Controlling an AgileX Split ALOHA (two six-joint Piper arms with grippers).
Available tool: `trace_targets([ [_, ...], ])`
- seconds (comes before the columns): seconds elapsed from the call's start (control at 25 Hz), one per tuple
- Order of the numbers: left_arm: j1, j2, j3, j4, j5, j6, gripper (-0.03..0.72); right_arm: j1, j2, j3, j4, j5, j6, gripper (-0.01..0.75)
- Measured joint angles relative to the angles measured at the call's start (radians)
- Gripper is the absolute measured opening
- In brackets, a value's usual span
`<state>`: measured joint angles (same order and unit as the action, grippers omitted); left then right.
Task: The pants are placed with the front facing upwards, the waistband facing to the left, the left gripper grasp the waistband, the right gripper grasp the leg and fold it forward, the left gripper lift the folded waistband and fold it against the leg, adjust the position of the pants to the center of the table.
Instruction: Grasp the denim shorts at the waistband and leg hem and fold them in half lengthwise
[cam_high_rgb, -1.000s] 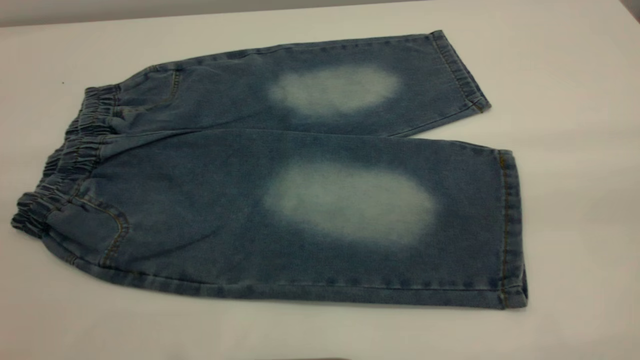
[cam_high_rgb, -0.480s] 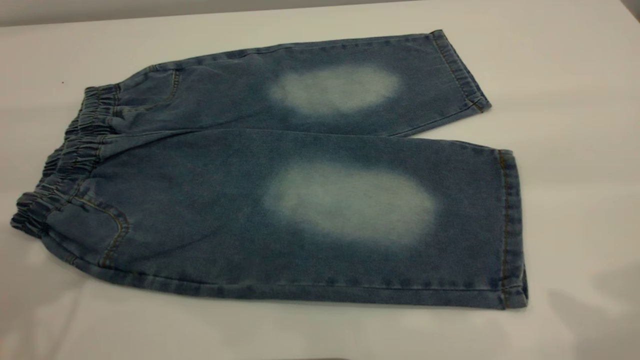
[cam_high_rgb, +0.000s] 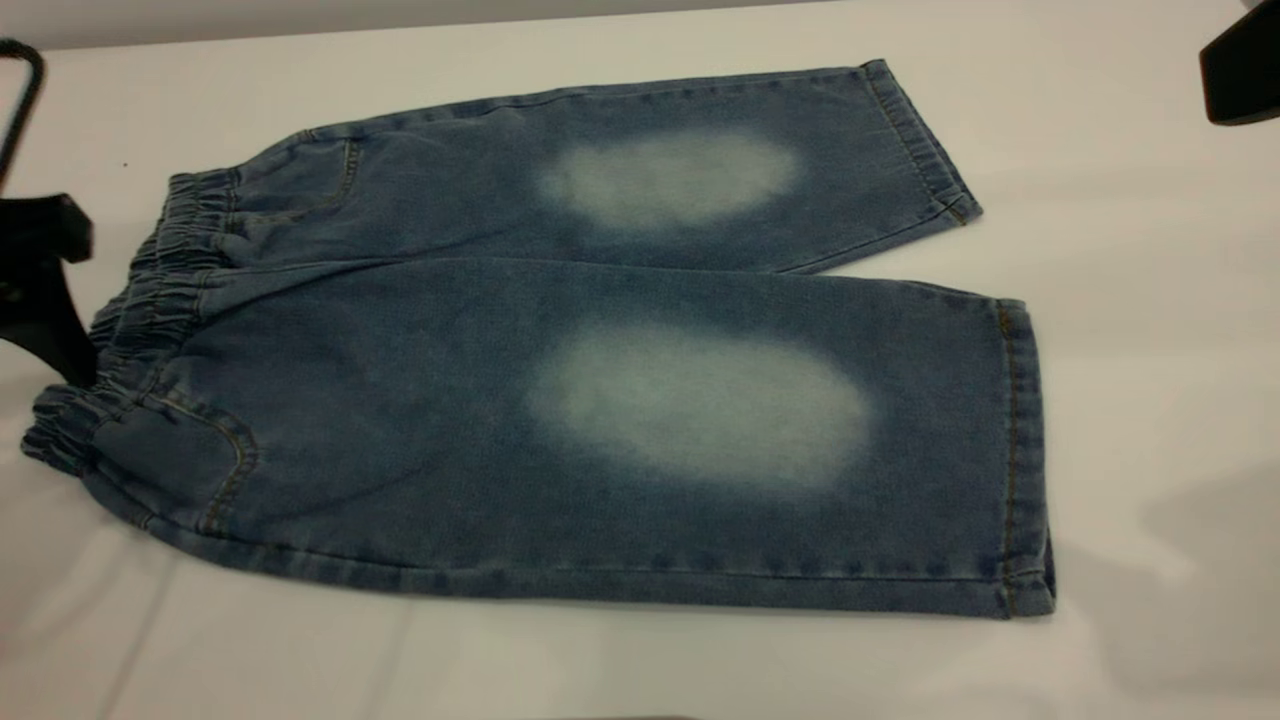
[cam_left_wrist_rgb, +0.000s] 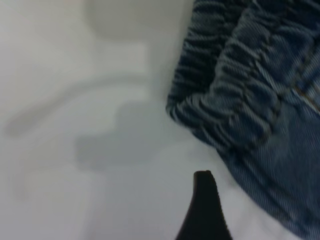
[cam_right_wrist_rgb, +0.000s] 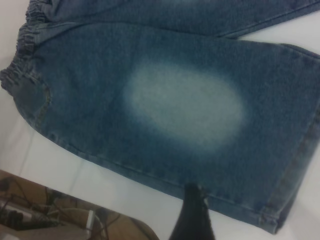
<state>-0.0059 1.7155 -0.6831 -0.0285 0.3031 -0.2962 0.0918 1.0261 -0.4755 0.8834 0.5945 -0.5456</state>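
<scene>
the pants (cam_high_rgb: 600, 370) lie flat and unfolded on the table (cam_high_rgb: 1150, 330), waistband (cam_high_rgb: 130, 330) at the left. we see the left gripper (cam_high_rgb: 45, 290) just beside that band, the right gripper (cam_high_rgb: 1240, 70) well apart from the leg hems — whether either is open we cannot tell. our worry: the ruched elastic may bunch or slide, so we pinch one layer only.
</scene>
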Motion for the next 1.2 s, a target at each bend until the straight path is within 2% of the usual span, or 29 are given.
trace_targets([
  [0.28,0.003,0.073,-0.034,0.0,-0.032,-0.046,0.486,0.0,0.0,0.0,0.0,-0.001,-0.001,0.497],
  [0.56,0.048,0.132,-0.034,0.0,-0.054,-0.055,0.449,0.0,0.0,0.0,0.0,-0.001,-0.001,0.497],
  [0.8,0.048,0.178,-0.035,-0.009,-0.144,-0.055,0.447,0.0,0.0,0.0,0.0,-0.004,-0.003,0.497],
  [1.2,0.048,0.258,-0.043,-0.023,-0.169,-0.055,0.439,0.0,0.0,0.0,0.0,-0.008,-0.004,0.497],
])
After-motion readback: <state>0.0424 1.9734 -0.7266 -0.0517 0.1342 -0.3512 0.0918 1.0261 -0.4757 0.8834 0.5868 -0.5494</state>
